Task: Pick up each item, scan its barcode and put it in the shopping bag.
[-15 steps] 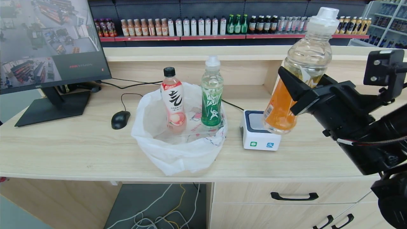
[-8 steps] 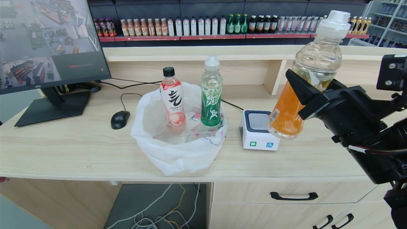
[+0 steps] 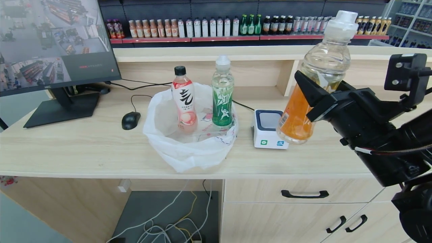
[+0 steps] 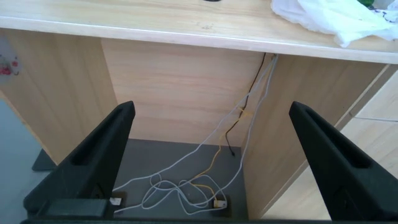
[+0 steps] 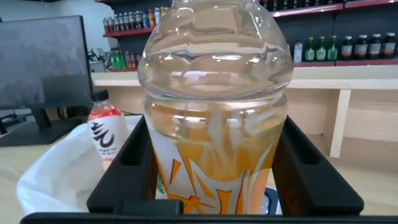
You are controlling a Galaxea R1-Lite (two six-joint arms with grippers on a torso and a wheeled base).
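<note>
orange bottle [image 3: 297, 114] clamped tight in right gripper [image 5: 214, 186], raised off wooden counter [image 3: 84, 152], leaning slightly, base by scanner [image 3: 268, 130] right edge, white bag [image 3: 189, 152] just left of scanner holding pink bottle [image 3: 185, 101] and green bottle [image 3: 222, 94] upright, left gripper [image 4: 211, 109] low before counter front, fingers spread wide.
</note>
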